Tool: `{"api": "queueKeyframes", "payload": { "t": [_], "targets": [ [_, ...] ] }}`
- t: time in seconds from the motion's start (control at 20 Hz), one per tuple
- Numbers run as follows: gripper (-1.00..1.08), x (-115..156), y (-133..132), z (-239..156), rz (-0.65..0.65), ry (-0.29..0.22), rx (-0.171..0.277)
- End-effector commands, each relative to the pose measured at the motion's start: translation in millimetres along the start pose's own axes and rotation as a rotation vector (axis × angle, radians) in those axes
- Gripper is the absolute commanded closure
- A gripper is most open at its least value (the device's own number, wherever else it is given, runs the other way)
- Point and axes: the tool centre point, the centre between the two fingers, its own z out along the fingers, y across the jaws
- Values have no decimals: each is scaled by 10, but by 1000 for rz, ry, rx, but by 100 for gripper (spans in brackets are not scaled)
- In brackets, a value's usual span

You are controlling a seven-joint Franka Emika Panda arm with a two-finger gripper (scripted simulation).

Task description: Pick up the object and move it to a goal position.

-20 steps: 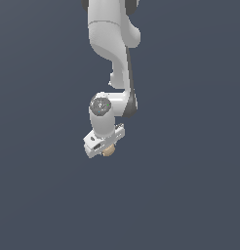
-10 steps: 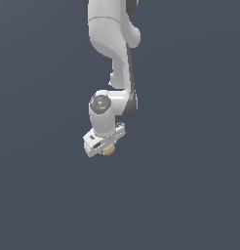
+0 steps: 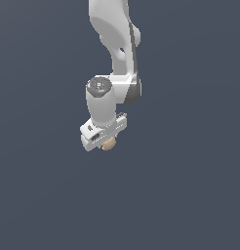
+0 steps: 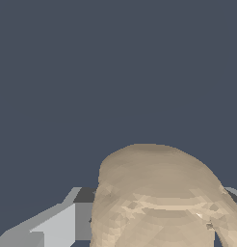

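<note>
The arm has moved up over the last second: arm, gripper and object sit higher in the exterior view than in both earlier frames.

Exterior view. White arm reaches down from the top of the frame. Gripper [image 3: 105, 141] hangs at its end, its body tilted so the bar slopes up toward the exterior view's right. The object [image 3: 109, 143] shows as a small tan lump right under the gripper body, tucked against its underside, only its lower part peeking out. Fingers not separately visible here; they are hidden behind the gripper body and the lump. No goal marker seen anywhere on the plain dark ground. The lump is lifted clear of the bench: it has risen with the gripper.

Wrist view. Object [image 4: 159, 198] fills the near field, directly ahead of the camera and close up, rounded, faceted tan surface. No clear long axis; reads as roughly round. A pale grey finger [image 4: 58, 226] touches the lump's flank on one side; a sliver of grey shows at the opposite flank.

Judgement: gripper closed around the object at a wide gap. With the lump already centred between the fingers, the coming move is carrying, not approach.
</note>
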Motion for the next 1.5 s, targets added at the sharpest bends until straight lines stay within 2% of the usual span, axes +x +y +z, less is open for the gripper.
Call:
{"api": "queueKeyframes", "payload": {
  "t": [0.0, 0.8, 1.1, 1.45],
  "targets": [
    [108, 31, -3, -261, 0, 1, -1],
    [108, 260, 11, -1998, -1, 1, 0],
    [108, 320, 29, -2372, 0, 1, 0],
    [108, 357, 43, -2568, 0, 1, 0]
  ]
}}
